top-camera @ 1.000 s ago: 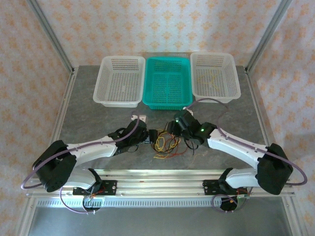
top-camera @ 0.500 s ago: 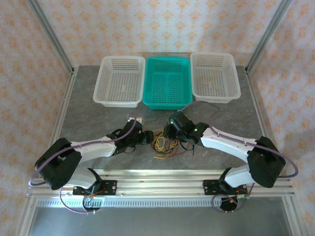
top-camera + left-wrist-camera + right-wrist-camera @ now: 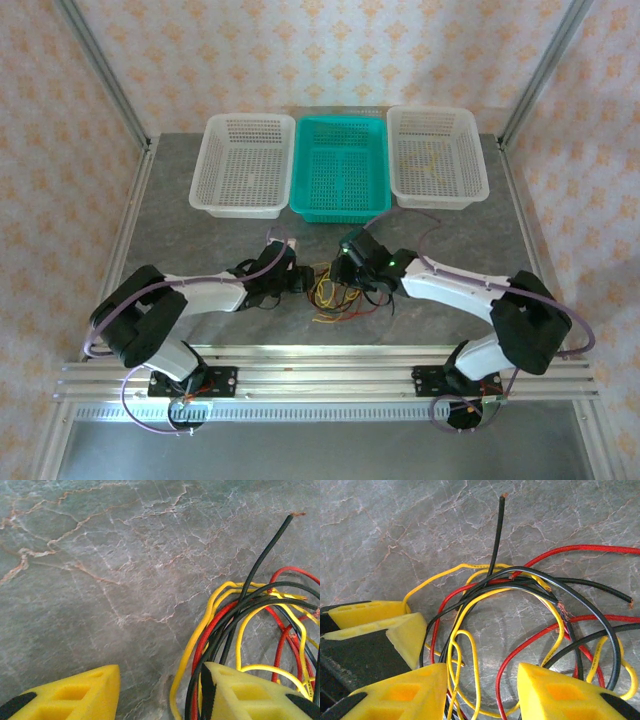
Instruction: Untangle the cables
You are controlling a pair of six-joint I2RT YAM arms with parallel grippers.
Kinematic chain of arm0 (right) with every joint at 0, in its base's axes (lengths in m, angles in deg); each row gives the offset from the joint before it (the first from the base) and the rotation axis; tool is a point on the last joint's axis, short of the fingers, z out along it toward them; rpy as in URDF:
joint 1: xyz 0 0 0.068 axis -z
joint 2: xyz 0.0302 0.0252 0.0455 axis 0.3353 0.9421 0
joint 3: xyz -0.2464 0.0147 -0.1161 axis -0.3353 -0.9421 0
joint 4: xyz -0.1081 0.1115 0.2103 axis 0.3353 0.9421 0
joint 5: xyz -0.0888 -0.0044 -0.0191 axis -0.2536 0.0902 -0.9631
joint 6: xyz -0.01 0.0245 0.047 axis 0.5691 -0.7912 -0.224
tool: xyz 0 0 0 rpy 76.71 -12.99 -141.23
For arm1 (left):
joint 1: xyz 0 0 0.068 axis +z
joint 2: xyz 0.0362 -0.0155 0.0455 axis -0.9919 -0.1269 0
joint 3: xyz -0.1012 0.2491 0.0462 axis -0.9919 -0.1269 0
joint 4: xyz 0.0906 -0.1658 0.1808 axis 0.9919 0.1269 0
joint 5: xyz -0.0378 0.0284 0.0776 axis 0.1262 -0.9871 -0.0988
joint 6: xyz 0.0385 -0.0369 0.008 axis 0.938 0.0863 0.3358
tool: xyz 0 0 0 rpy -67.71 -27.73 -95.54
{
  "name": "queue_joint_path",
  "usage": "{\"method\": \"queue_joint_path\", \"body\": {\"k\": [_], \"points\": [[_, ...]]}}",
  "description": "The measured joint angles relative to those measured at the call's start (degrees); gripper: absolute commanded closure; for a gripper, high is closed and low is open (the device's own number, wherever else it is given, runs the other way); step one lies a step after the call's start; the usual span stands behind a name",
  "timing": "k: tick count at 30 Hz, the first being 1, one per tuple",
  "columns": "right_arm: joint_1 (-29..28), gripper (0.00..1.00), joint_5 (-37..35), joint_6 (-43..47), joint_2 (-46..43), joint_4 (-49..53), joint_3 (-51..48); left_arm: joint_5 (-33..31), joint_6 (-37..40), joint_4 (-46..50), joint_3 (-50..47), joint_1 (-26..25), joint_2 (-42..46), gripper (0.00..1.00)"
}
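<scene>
"Red, yellow and black cables (image 3: 335, 294): where do they lie?" the desk asks.

"On the grey stone table (image 3: 200, 250), near its front edge, one loose knot between my two arms. Strands loop over each other. One black end sticks straight out, away from the pile."

"Left gripper (image 3: 300, 280)?"

"Spread wide, low over the table at the knot's left side. On its wrist camera the bundle runs up against the inner face of its right finger (image 3: 240, 692). Nothing pinched."

"Right gripper (image 3: 346, 272)?"

"Also spread. On its wrist camera, yellow and black loops pass down between its fingers (image 3: 405, 690), and I can't tell if they touch. The two grippers are close, tips facing across the knot."

"Behind them?"

"Three baskets in a row at the far side: white (image 3: 243, 165), teal (image 3: 339, 165), white (image 3: 437, 155). All well apart from the cables."
</scene>
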Motion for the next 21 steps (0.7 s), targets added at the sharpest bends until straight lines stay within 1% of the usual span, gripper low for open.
{"method": "queue_joint_path", "body": {"k": [8,11,17,21], "points": [[0.0,0.61,0.0,-0.5,1.9,-0.9,0.1,0.9,0.4,-1.0,2.2,0.0,-2.4,0.67],[0.0,0.62,0.0,-0.8,3.0,-1.2,0.3,0.9,0.7,-1.2,2.3,0.0,-2.5,0.73],[0.0,0.62,0.0,-0.9,5.6,-2.2,1.6,0.9,1.7,-1.2,2.4,0.0,-2.4,0.81],[0.0,0.61,0.0,-0.9,5.9,-2.6,1.9,0.8,2.9,-1.1,2.5,0.0,-2.1,0.9]]}}
